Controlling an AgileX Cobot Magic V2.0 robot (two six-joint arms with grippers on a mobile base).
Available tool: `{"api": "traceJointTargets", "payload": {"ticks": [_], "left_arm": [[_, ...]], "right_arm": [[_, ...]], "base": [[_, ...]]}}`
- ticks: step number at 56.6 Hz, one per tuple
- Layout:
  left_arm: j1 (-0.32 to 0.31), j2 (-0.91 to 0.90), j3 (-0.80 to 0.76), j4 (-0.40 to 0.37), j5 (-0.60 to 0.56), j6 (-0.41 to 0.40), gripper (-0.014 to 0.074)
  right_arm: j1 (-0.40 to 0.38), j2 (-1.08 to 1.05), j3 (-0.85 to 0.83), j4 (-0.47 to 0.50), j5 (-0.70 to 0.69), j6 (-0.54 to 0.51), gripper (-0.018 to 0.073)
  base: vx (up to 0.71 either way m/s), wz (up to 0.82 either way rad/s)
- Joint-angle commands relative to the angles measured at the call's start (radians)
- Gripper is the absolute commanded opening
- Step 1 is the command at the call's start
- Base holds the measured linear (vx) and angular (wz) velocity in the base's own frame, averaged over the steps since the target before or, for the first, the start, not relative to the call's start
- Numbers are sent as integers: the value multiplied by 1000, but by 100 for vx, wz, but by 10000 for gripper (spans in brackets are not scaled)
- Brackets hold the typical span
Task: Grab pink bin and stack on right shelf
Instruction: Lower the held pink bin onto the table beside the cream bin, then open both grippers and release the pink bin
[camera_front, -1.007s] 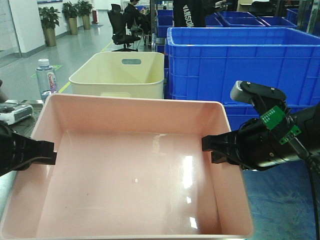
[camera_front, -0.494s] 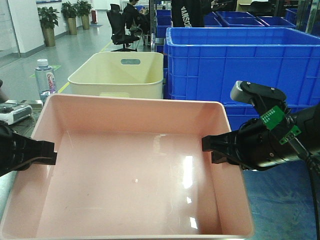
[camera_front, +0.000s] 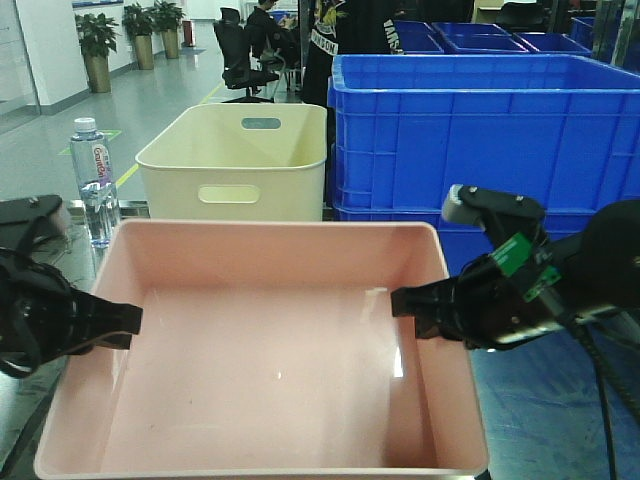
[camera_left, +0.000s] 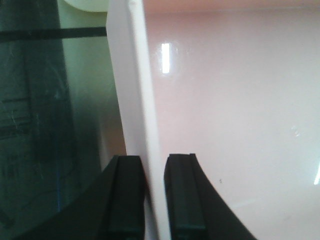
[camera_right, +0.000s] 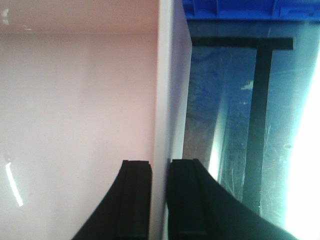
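Left hand (camera_left: 154, 167), right hand (camera_right: 160, 170) astride pink bin (camera_front: 270, 390)

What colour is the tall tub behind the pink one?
Cream tub, best in the front-facing view.

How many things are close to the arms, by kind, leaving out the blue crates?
Bins: 2, the pink bin and the cream bin
Bottle: 1
Pincers: 2, the left pincer and the right pincer, each clamped on a side wall of the pink bin
Total: 5
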Motion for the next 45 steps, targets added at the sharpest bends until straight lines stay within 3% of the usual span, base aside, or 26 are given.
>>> {"api": "traceJointTargets", "payload": {"ticks": [1, 18, 37, 45], "left_arm": [[-5, 4, -36, -14, -90, 9, 15], [-5, 104, -36, -15, -123, 9, 172], [-5, 118, -37, -17, -176, 9, 466], [-5, 102, -39, -16, -205, 9, 508]], "right_arm": [[-10, -4, -38, 12, -89, -14, 16], [-10, 95, -38, 22, -91, -14, 144], [-10, 108, -39, 17, -152, -14, 452], [-10, 72, -39, 9, -164, -16, 466]], "base": [[0, 0], [0, 0], [0, 0], [0, 0]]}}
